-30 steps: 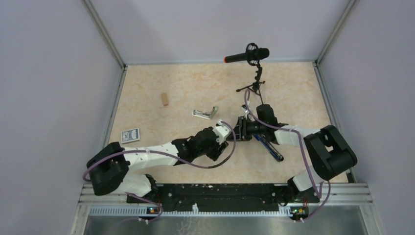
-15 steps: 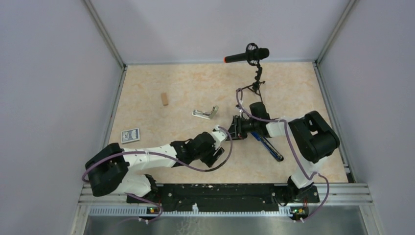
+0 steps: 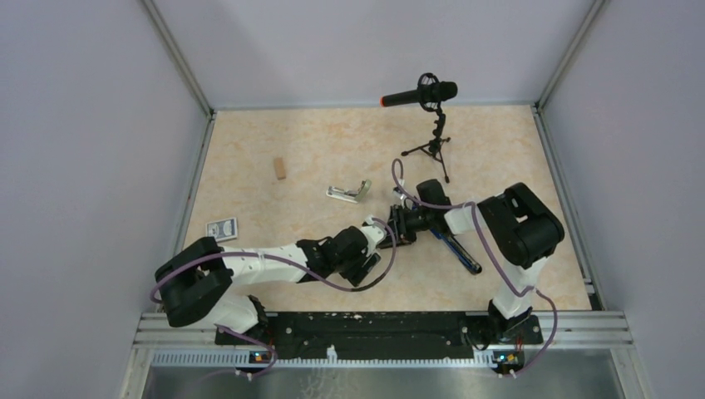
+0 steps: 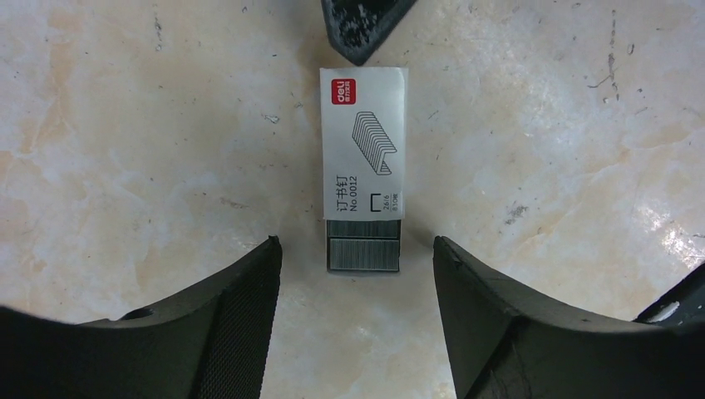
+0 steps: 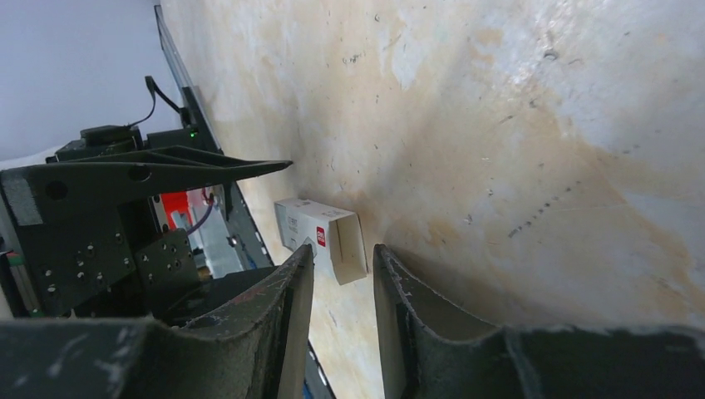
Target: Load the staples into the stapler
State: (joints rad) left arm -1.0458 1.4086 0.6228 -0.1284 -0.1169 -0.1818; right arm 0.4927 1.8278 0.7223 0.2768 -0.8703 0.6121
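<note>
Left wrist view: the staples (image 4: 363,141), a white carton with a red mark, lie flat on the table (image 4: 125,125), their grey strip (image 4: 363,253) protruding at the near end. Over the last second we see the right gripper (image 5: 341,258) shift leftward to their far end, jaws narrowly parted and empty. The left gripper (image 4: 356,248) straddles the strip, spread wide, gripping nothing. We judge extraction imminent. The stapler (image 3: 349,193) lies hinged open, well apart.

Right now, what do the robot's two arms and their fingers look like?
The left arm and right arm have white links, bulky black joints, and a looping purple cable each. Their fingers are black tapering wedges with finely textured pads.
</note>
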